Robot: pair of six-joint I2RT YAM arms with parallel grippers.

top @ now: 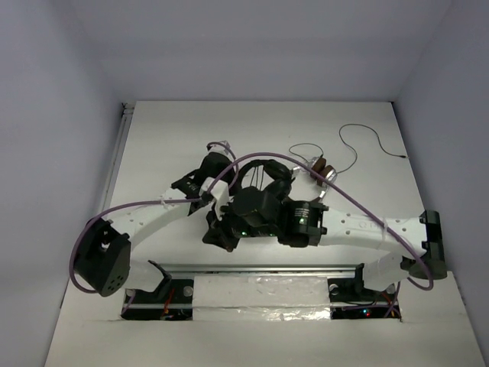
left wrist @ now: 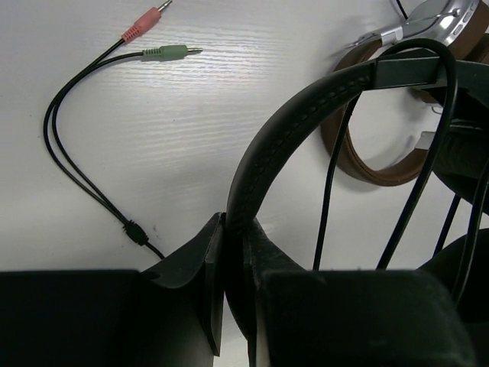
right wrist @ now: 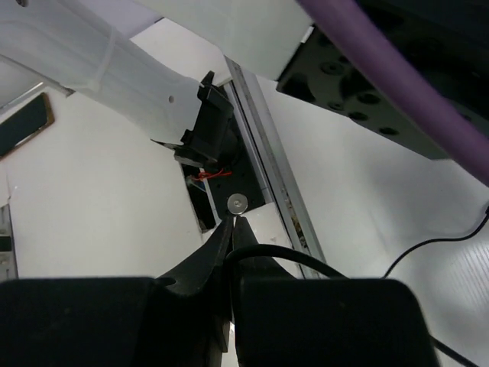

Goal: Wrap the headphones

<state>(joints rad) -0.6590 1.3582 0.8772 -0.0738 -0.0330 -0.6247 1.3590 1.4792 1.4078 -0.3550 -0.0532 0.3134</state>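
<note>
The black headphones [top: 263, 174] sit at the table's middle, between my two arms. In the left wrist view my left gripper [left wrist: 237, 223] is shut on their padded black headband [left wrist: 306, 99], with thin black cable strands [left wrist: 330, 176] hanging across the band. The cable's end [left wrist: 69, 164] lies on the table and splits into a pink plug [left wrist: 141, 27] and a green plug [left wrist: 164, 52]. My right gripper [right wrist: 233, 222] is shut on a loop of the black cable [right wrist: 306, 260] and points toward the near rail. From above, the right gripper [top: 223, 233] is a dark mass beside the left gripper [top: 241, 183].
Brown-banded headphones with silver earcups [top: 321, 170] lie just right of the black ones and also show in the left wrist view [left wrist: 359, 164]. A thin dark cable [top: 359, 145] curls at the back right. The metal rail [right wrist: 267, 176] and the left arm [right wrist: 114, 61] lie ahead of the right gripper.
</note>
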